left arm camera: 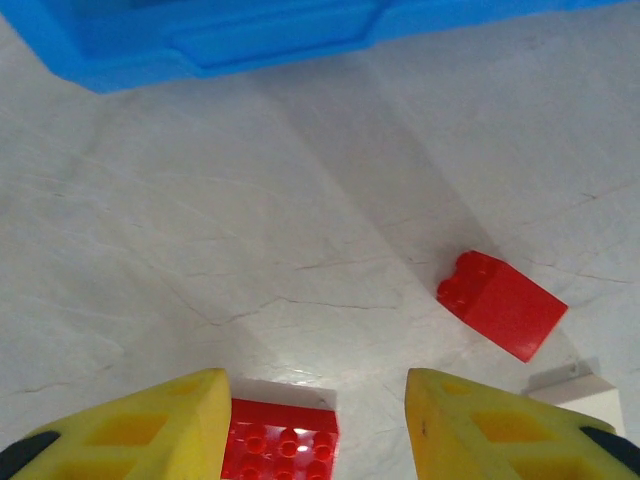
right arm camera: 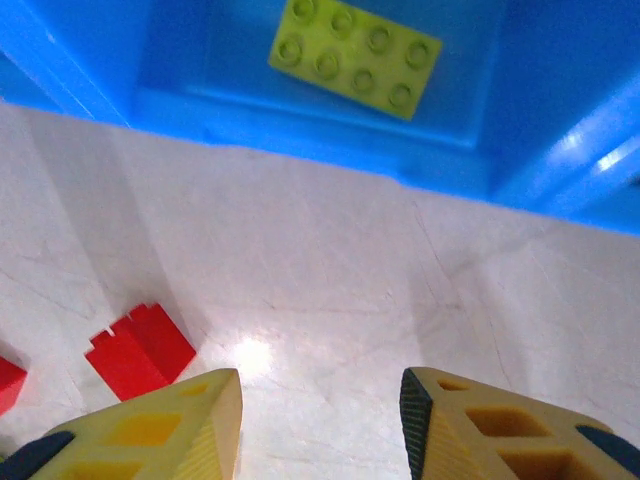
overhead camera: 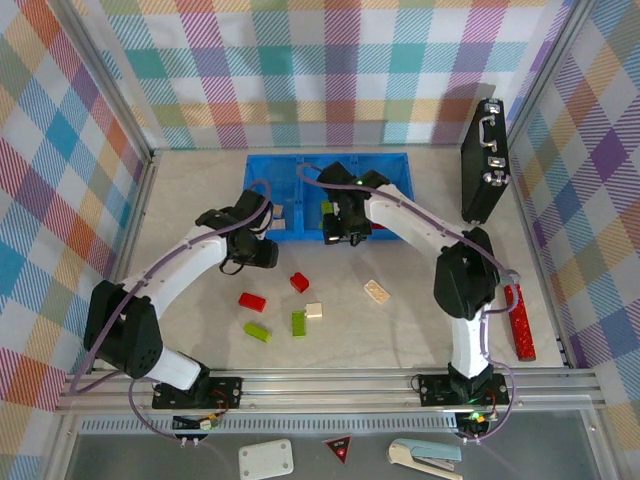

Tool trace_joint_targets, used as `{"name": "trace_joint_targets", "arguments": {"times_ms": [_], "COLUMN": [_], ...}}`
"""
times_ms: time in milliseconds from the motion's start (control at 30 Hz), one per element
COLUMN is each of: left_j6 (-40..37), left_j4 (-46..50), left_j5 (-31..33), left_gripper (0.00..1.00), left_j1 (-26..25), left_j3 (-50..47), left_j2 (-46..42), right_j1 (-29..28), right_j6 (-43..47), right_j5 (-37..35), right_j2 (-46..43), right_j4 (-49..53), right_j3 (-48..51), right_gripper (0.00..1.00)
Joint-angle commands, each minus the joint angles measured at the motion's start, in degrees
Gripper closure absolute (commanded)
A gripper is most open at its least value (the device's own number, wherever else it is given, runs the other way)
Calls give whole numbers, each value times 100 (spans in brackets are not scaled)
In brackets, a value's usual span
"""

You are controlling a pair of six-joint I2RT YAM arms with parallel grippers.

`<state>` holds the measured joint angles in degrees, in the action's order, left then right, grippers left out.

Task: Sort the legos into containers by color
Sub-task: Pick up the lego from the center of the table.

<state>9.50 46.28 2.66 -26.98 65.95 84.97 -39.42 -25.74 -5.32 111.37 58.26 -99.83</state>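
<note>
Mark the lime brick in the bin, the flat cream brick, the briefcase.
lime brick (right arm camera: pixel 355 57): right wrist view, studded top.
flat cream brick (overhead camera: pixel 377 291): top external view, its middle.
briefcase (overhead camera: pixel 484 165): top external view, side panel.

I get bright, even light from overhead. Soft grey shadows lie on the pale counter (overhead camera: pixel 400 330). In the right wrist view a small white glare spot shines on the counter, and the right tool (right arm camera: pixel 320 400) looks blurred at the bottom edge. The top view is sharp.
</note>
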Motion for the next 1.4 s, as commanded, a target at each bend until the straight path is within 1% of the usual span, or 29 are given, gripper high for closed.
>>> {"name": "trace_joint_targets", "arguments": {"times_ms": [0,200,367,500,600,800,967,1200,1267,1367], "left_j6": [316,635,1003,1910,2551,3247,3547,3726,3727,3718], "left_j4": [88,-39,-75,-8,-98,-439,-748,-752,-769,-779], "left_j5": [95,163,170,380,331,188,10,-49,-68,-90], "left_gripper": [50,48,45,36,33,29,28,28,30,37], "left_j1": [-215,-648,-881,-958,-995,-1098,-1167,-1254,-1295,-1331], "left_j3": [191,258,380,471,374,229,221,348,346,348], "left_j2": [172,532,830,1078,1192,1372,1566,1924,1975,2039], "right_j1": [-22,-22,-22,-22,-22,-22,-26,-22,-22,-16], "right_j6": [-166,-209,-299,-378,-425,-460,-455,-476,-466,-458], "right_j5": [18,-142,-250,-259,-280,-315,-379,-475,-509,-521], "right_j2": [-407,-848,-1205,-1437,-1597,-1945,-2130,-2332,-2340,-2339], "right_j4": [-226,-319,-399,-464,-456,-404,-308,-263,-254,-245], "right_j3": [487,1342,1977,2334,2521,2792,2897,3053,3075,3075], "right_gripper": [53,53,53,53,53,53,53,53,53,53]}}
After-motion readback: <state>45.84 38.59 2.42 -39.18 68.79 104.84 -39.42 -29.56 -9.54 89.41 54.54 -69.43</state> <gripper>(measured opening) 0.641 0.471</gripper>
